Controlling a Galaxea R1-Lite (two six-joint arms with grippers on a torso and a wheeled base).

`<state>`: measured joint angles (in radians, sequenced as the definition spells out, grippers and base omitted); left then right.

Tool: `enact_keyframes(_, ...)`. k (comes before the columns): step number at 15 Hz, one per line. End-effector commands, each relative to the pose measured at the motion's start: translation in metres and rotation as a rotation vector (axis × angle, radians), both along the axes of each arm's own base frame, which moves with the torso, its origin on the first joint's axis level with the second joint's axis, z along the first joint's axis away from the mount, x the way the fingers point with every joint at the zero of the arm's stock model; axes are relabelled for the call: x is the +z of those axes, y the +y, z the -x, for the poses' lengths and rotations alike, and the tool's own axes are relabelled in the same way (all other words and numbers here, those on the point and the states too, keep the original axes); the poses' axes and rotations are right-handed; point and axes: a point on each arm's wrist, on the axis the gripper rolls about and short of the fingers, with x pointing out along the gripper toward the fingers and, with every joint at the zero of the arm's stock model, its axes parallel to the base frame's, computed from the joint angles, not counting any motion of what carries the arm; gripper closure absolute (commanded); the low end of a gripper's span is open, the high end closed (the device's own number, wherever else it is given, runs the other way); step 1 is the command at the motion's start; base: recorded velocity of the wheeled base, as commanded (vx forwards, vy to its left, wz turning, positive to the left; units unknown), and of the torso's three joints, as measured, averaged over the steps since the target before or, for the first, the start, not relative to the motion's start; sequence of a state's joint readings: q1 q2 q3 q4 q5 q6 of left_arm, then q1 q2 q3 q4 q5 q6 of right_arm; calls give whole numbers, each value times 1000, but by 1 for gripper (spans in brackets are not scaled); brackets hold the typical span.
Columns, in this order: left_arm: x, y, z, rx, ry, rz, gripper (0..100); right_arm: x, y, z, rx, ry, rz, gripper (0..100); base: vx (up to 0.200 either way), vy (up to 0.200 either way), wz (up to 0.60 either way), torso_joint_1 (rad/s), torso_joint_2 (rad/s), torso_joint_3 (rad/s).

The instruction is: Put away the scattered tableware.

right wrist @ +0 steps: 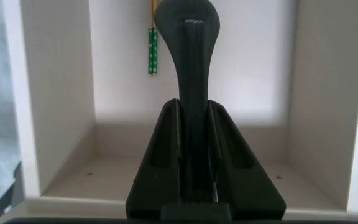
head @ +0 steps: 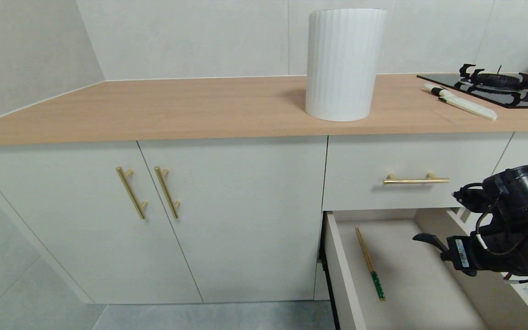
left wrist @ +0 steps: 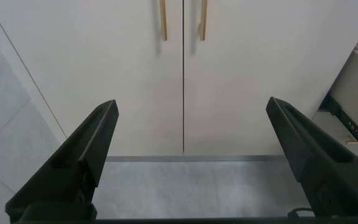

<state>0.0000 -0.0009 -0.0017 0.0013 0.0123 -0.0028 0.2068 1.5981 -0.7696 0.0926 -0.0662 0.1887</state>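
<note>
One pair of chopsticks (head: 369,265) lay in the open drawer (head: 339,275), near its left wall, while a knife (head: 460,102) rested on the countertop (head: 177,107) just beside the stove (head: 497,85). The right gripper (head: 422,237) hung above the drawer, fingers pressed together on a black spoon. The left gripper (left wrist: 191,109) stood spread wide, facing the cabinet doors (left wrist: 241,81).

The pulled-out drawer (head: 341,270) is gaping upward. Chopsticks (head: 369,264) are lying along its left side, leaving room to their right. A tall white canister (head: 343,64) is blocking the worktop's (head: 154,107) middle.
</note>
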Motion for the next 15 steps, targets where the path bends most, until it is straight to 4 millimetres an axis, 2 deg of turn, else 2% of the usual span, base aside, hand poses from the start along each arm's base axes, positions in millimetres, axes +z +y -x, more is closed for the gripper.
enact_keyframes(1, 0, 0, 0, 1, 1, 0, 0, -10, 1, -5, 7, 35, 14, 100, 0, 0, 0, 0, 0, 0)
enact_keyframes(4, 0, 0, 0, 0, 1, 0, 0, -36, 4, -19, 13, 113, 41, 100, 0, 0, 0, 0, 0, 0)
enact_keyframes(7, 0, 0, 0, 1, 1, 0, 0, -93, 9, -47, -4, 95, 60, 100, 0, 0, 0, 0, 0, 0)
enact_keyframes(8, 0, 0, 0, 0, 1, 0, 0, -98, 9, -49, -3, 88, 59, 100, 0, 0, 0, 0, 0, 0)
enact_keyframes(9, 0, 0, 0, 1, 1, 0, 0, -127, 11, -64, 4, 48, 97, 100, 0, 0, 0, 0, 0, 0)
enact_keyframes(10, 0, 0, 0, 0, 1, 0, 0, -140, 10, -71, 4, 23, 132, 100, 0, 0, 0, 0, 0, 0)
enact_keyframes(13, 0, 0, 0, 1, 1, 0, 0, -160, 10, -81, -23, -28, 164, 100, 0, 0, 0, 0, 0, 0)
enact_keyframes(15, 0, 0, 0, 1, 1, 0, 0, -164, 9, -82, -27, -20, 164, 100, 0, 0, 0, 0, 0, 0)
